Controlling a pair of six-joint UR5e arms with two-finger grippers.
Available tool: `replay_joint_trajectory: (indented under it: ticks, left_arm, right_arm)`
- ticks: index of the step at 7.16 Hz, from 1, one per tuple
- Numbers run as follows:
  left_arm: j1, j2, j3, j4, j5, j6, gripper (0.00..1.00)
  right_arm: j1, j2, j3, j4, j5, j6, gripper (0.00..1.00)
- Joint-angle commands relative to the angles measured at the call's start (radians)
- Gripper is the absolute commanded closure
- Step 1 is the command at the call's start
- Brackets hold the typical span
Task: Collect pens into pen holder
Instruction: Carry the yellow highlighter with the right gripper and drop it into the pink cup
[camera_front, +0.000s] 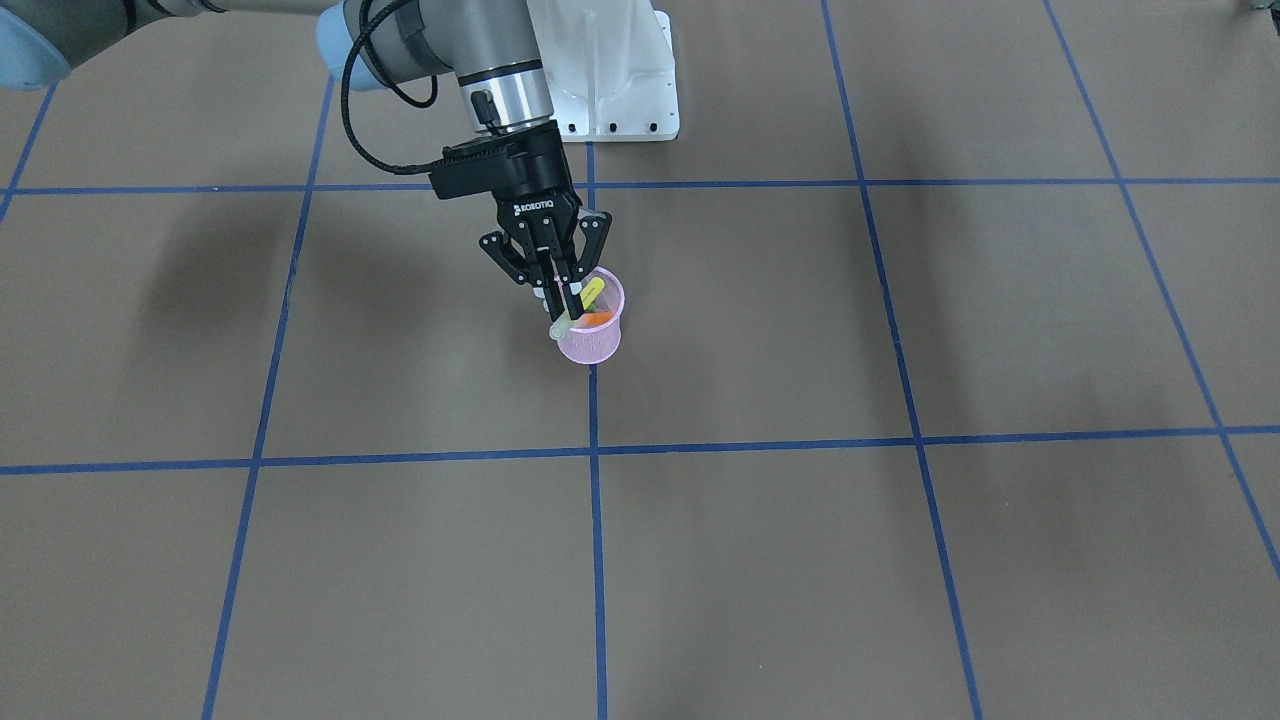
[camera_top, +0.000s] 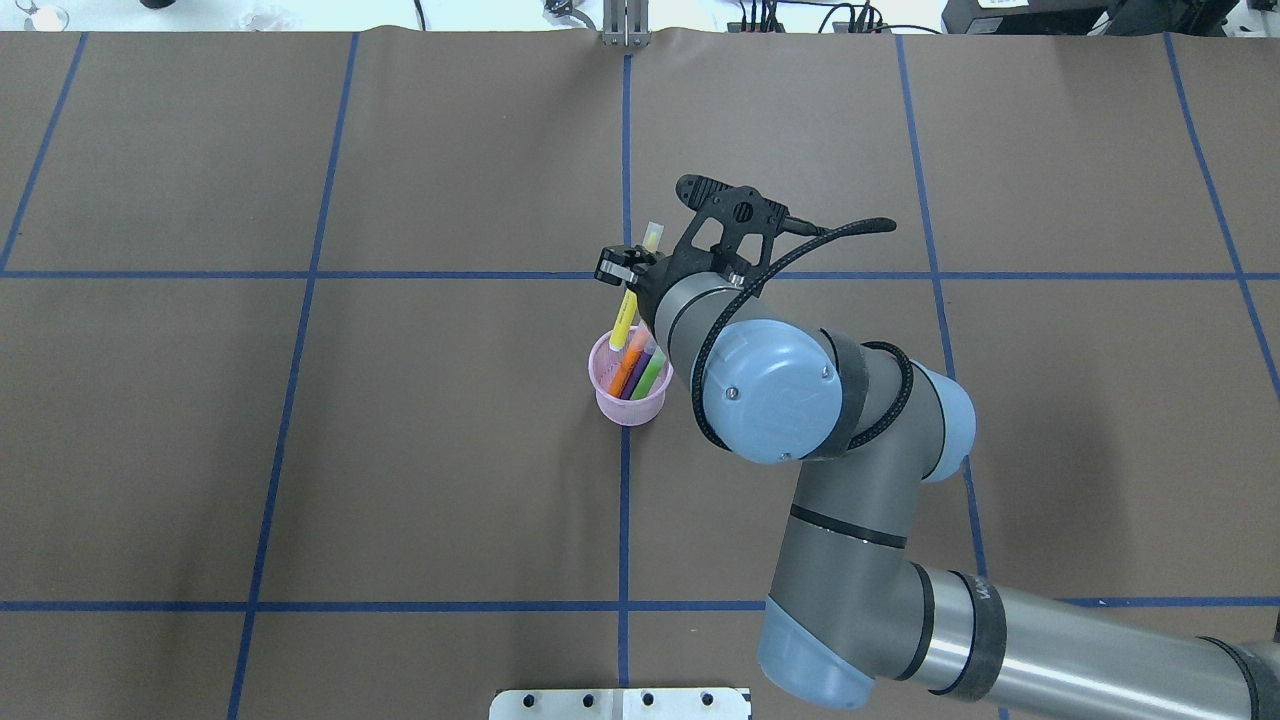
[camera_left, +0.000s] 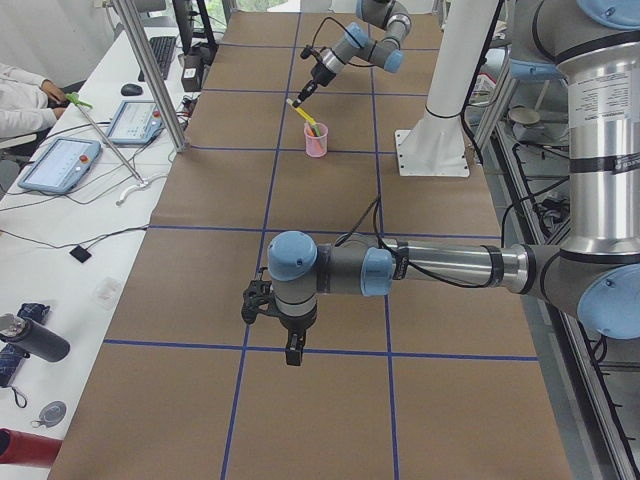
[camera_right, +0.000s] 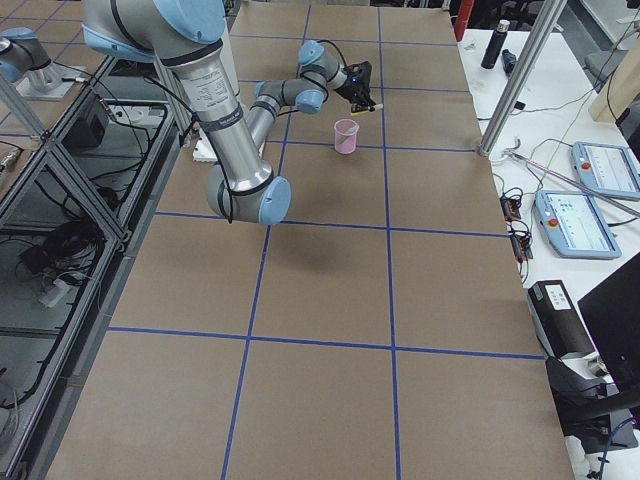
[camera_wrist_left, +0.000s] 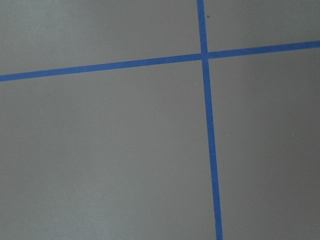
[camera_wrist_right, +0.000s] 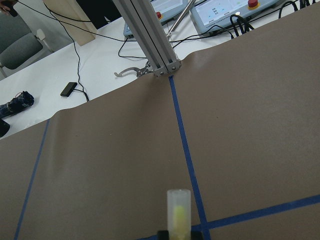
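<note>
A pink mesh pen holder (camera_top: 628, 400) stands at the table's middle on a blue tape line, also seen as the pen holder (camera_front: 590, 342). Orange (camera_top: 624, 374), purple (camera_top: 638, 376) and green (camera_top: 652, 374) pens lean inside it. My right gripper (camera_top: 627, 280) hangs over the holder's far rim, shut on a tilted yellow pen (camera_top: 626, 318). That pen's pale cap (camera_wrist_right: 178, 210) points up and away from me, and its lower end dips into the holder's mouth. In the front view the right gripper (camera_front: 558, 300) covers part of the holder. The left gripper (camera_left: 290, 345) hovers low over bare table; whether it is open or shut, I cannot tell.
The white robot base plate (camera_front: 612, 80) lies just behind the holder on my side. An aluminium post (camera_wrist_right: 150, 45) rises at the table's far edge. Beyond it, a white desk carries control tablets (camera_left: 60, 165) and cables. Brown table with blue tape lines surrounds the holder.
</note>
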Motion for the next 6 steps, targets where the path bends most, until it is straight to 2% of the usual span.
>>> replay_joint_trajectory:
  ticks: [1,2,4,5,6]
  left_arm:
    - [0.000,-0.002,0.001,0.000,0.000,0.000,0.00]
    - [0.000,-0.002,0.001,0.000,0.000,0.000,0.00]
    - [0.000,-0.005,0.001,0.000,0.000,0.000,0.00]
    - [0.000,-0.005,0.000,0.000,0.000,0.002,0.00]
    - [0.000,-0.003,0.001,0.000,0.000,0.002,0.00]
  right_arm:
    - [-0.023,-0.011,-0.001,-0.010,-0.036,0.001,0.50]
    - [-0.039,-0.013,-0.004,-0.013,-0.071,0.001,0.01]
    - [-0.039,0.004,0.008,-0.050,-0.065,-0.002,0.00]
    - [-0.015,0.004,0.023,-0.068,-0.021,-0.013,0.00]
    - [0.069,0.003,0.025,-0.073,0.133,-0.019,0.00]
